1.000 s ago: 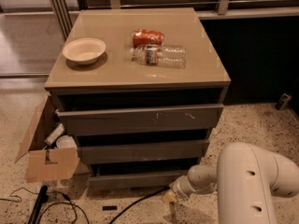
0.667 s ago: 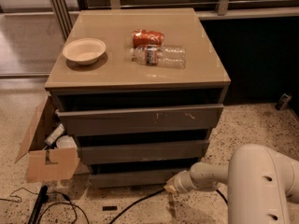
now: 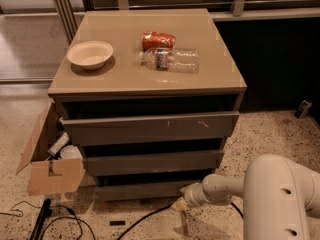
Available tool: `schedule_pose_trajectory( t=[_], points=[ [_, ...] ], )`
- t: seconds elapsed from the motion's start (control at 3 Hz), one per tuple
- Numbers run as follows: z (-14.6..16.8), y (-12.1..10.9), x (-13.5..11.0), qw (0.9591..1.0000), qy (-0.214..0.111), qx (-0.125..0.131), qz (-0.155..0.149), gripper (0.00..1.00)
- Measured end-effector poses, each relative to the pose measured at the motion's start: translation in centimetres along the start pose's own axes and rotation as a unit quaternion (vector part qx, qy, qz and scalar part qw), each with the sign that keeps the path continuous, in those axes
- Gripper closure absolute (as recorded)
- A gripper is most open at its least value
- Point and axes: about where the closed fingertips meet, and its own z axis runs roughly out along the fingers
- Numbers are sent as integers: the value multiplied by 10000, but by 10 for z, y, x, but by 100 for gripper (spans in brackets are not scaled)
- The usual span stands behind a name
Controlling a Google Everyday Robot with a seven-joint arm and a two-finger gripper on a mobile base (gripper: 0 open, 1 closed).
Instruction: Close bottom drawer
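The bottom drawer (image 3: 142,190) is the lowest and narrowest of three grey-brown drawers in the cabinet. Its plain front stands out a little from the dark gap above it. My white arm (image 3: 280,194) reaches in from the lower right, low over the floor. My gripper (image 3: 181,204) is at the drawer front's right end, close to or touching its lower corner. The mid-width drawer (image 3: 152,161) and the widest drawer (image 3: 150,126), with pale scratch marks, lie above it.
On the cabinet top (image 3: 125,79) lie a paper bowl (image 3: 90,54), a red can (image 3: 157,40) and a clear plastic bottle (image 3: 170,60). An open cardboard box (image 3: 50,169) stands at the cabinet's left. Black cables (image 3: 145,219) run over the speckled floor.
My gripper has moved up a little, close to the bottom drawer's right end. The drawers look unchanged.
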Motion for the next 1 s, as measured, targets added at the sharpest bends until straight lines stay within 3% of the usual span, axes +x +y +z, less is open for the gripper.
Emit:
schedule_pose_trajectory(
  t=[0.33, 0.67, 1.0],
  points=[
    [10, -9, 0, 9999, -9, 33, 101, 15],
    [32, -23, -6, 9998, -75, 61, 200, 0],
    [32, -23, -6, 9998, -75, 61, 200, 0]
  ],
)
